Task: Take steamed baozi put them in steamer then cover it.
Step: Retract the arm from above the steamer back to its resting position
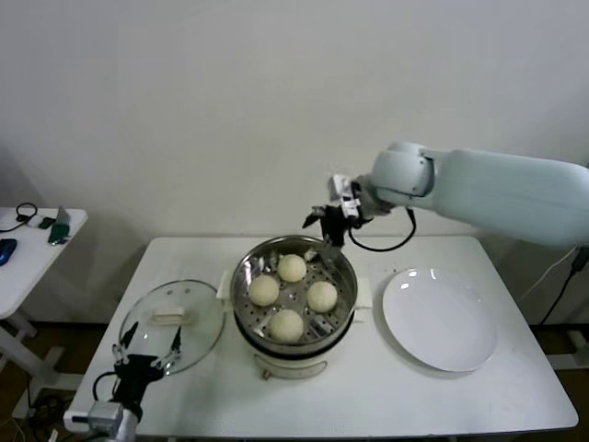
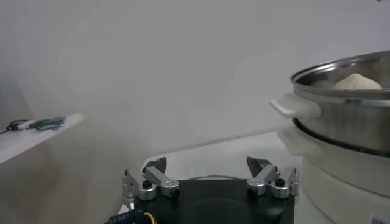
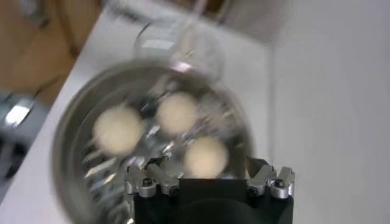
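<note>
White table (image 1: 515, 387) against plain wall. Steamer (image 1: 342, 276) centre, rigid steel, holds four baozi (image 1: 292, 268): soft, light, easily dented. Cover (image 1: 207, 322) lies left of steamer: glass, fragile, slippery; take by bar handle (image 1: 174, 318). Right gripper (image 1: 333, 221) above far rim, jaws apart, empty. Left gripper (image 1: 147, 354) near cover, jaws apart. No legible writing.

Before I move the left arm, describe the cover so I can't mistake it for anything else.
On the white table, find the steel steamer in the middle; the cover lies flat beside it on the robot's left, just ahead of the open left gripper. Unlike the opaque white plate on the far side, it is clear glass with a cream bar handle.
</note>
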### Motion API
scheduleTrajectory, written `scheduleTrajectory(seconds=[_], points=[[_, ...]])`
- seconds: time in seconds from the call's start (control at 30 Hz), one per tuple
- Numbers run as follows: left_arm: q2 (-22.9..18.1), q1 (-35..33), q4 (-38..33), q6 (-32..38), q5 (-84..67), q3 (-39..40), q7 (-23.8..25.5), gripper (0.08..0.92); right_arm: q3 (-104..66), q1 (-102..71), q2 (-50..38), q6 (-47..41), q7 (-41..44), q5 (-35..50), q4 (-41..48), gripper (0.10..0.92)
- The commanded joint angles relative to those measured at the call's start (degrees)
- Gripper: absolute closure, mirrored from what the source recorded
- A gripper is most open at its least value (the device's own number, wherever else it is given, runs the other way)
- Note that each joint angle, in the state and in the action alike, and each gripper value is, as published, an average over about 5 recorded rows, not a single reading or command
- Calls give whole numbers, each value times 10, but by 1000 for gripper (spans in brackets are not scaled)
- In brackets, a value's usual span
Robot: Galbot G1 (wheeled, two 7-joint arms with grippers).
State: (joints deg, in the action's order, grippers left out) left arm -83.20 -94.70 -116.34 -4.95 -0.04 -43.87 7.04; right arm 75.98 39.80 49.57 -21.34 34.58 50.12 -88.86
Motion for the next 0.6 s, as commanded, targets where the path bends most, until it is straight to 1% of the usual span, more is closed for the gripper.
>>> scheduleTrajectory(seconds=[0.03,0.13,0.33,0.43,0.6], points=[[11,13,6,-24,-14,4,-41,177,-394,-318,-138,-42,-334,88,-39,203],[17,16,13,-24,-14,7,-46,177,-506,-446,-172,-7,-353,55,-56,203],[21,21,20,-21,-9,18,-55,177,-699,-680,-229,75,-338,-14,-88,203],[20,28,29,-22,-5,22,-72,177,-839,-822,-221,91,-331,-39,-111,203],[26,33,34,-21,-5,22,-90,177,-1023,-1008,-154,123,-318,-91,-134,203]])
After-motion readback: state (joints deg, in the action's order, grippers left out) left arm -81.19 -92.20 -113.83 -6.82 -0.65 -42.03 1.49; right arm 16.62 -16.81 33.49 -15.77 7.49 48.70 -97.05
